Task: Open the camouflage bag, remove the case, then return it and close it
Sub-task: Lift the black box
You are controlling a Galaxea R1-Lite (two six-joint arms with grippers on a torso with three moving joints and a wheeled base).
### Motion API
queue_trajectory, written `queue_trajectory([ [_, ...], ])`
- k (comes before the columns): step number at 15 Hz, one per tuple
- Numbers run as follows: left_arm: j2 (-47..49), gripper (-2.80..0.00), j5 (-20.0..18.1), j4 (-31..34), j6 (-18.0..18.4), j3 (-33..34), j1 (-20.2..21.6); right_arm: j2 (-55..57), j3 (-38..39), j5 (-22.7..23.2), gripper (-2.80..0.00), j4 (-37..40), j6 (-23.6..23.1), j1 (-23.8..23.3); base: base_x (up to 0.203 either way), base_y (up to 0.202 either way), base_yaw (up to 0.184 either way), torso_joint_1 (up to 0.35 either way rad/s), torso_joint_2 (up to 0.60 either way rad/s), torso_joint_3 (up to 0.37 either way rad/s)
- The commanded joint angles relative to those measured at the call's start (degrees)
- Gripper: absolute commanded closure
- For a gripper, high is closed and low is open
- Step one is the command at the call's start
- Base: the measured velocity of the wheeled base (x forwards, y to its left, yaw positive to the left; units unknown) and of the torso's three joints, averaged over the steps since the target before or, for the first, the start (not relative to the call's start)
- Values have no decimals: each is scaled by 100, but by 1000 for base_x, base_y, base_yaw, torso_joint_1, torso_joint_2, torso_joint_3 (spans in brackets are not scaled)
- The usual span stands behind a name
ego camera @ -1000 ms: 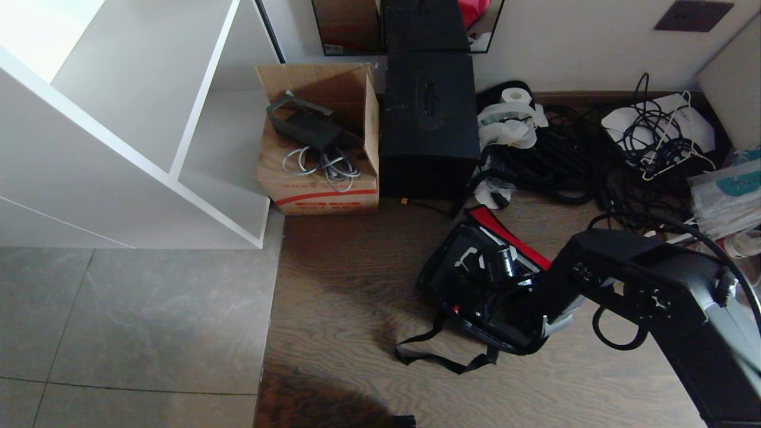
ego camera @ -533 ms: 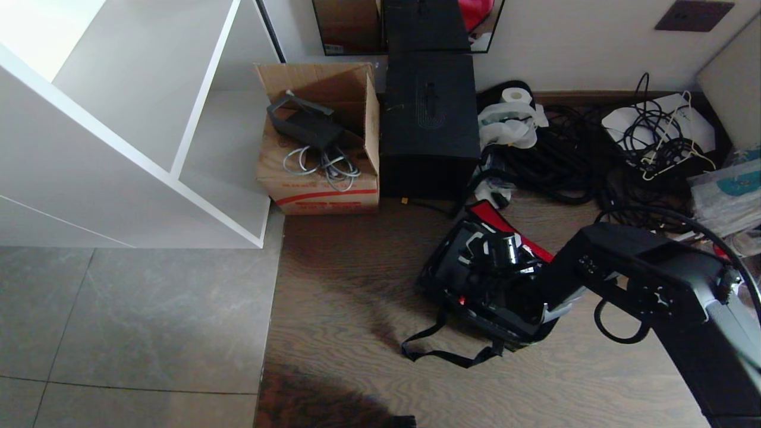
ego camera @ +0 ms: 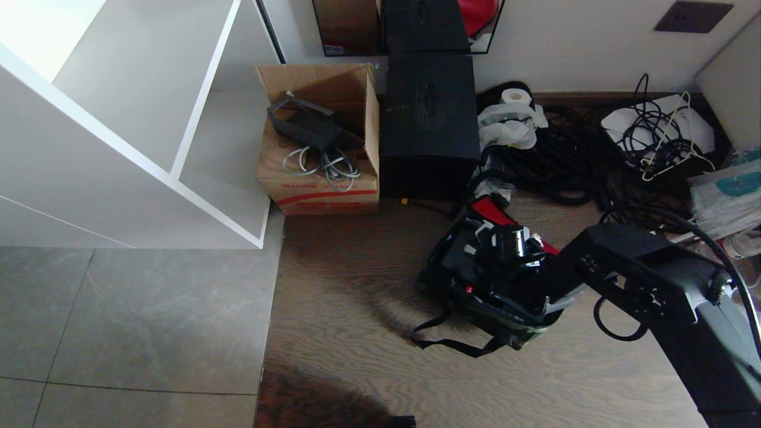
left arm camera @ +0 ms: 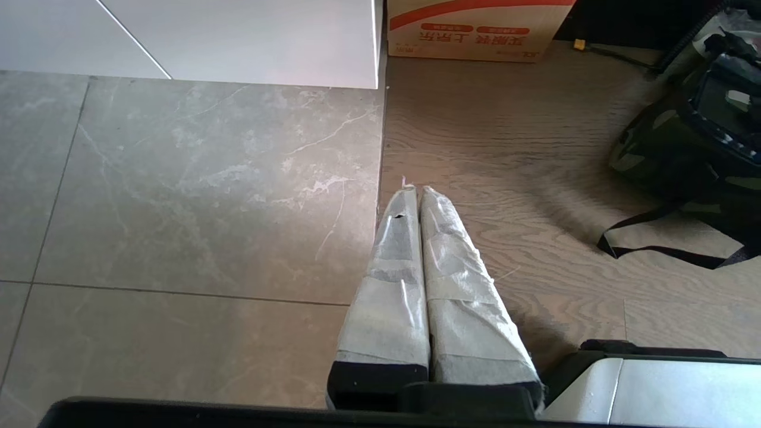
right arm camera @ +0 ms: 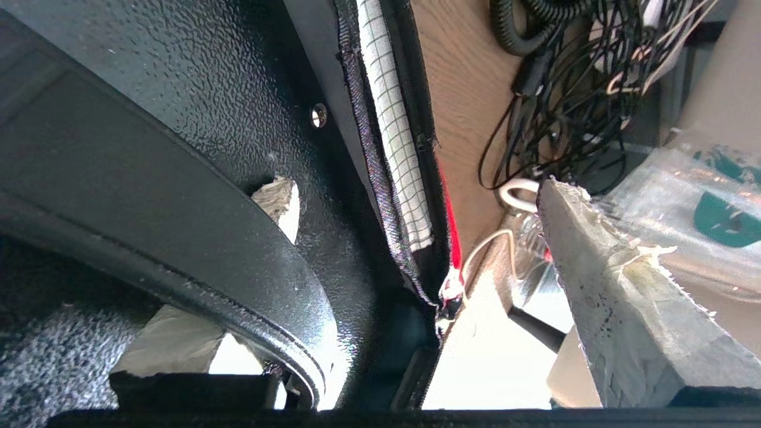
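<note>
Camouflage fabric marks the camouflage bag (ego camera: 505, 333), lying on the wood-grain floor (ego camera: 351, 297) in front of the tall black box (ego camera: 429, 125) and to the right of the brown cardboard carton (ego camera: 321, 142). Lid flap stands open, red lining (ego camera: 490, 209) showing at the far edge. Black strap (ego camera: 452, 346) trails loose on the floor at the near side.

Inside the bag sits the case (ego camera: 461, 255), black, pebbled surface, filling most of the opening. Right wrist view: case wall (right arm camera: 226, 119) close up, a rivet in it, bag edge with checked lining just beside.

Right gripper (ego camera: 493, 241) is down at the bag mouth, over the case. Its taped fingers (right arm camera: 618, 285) stand wide apart; one pad lies outside the bag edge, the other shows partly behind the case's strap handle (right arm camera: 178, 232). Nothing clamped between them.

Left gripper (left arm camera: 416, 199) hangs over the floor near the tile seam, well apart from the bag, taped fingers pressed together, empty.

Cable tangle (ego camera: 571, 160) lies along the wall behind.
</note>
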Motion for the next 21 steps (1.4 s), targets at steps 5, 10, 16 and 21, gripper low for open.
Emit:
queue_trajectory([
  [5,-2,0,0,-1,-1,2,0,158,14,-6,0,-13,-419,-7,0,0,0,0,0,0],
  [10,-2,0,0,-1,-1,2,0,10,19,-14,0,-257,-1374,-6,0,0,0,0,0,0],
  [16,-2,0,0,-1,-1,2,0,-737,399,-467,0,-697,-2004,136,0,0,0,0,0,0],
  [21,-2,0,0,-1,-1,2,0,-1968,648,-599,0,-803,-2099,546,0,0,0,0,0,0],
])
